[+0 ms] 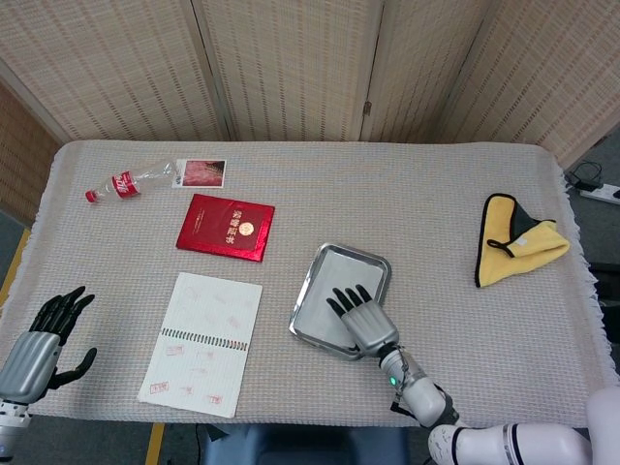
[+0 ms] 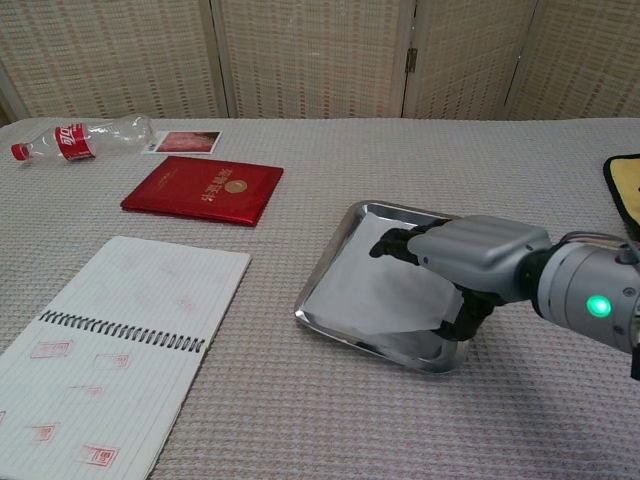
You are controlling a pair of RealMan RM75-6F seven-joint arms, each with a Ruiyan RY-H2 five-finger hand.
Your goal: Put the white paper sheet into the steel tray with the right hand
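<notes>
Looks like a staged test room: woven folding screens (image 1: pixel 291 68) standing far beyond the robot hand (image 1: pixel 360 318), a table (image 1: pixel 407 203) under grey textured cloth, a power strip (image 1: pixel 608 193) on the floor off right.

1. The right hand (image 2: pixel 470 262) is showing a smooth silver-grey shell over its back, with black fingers (image 2: pixel 392 243).
2. A grey cylindrical wrist behind it is glowing with a small green light.
3. The left hand (image 1: pixel 39 342) is wearing the same silver back and black fingers (image 1: pixel 60 306).
</notes>
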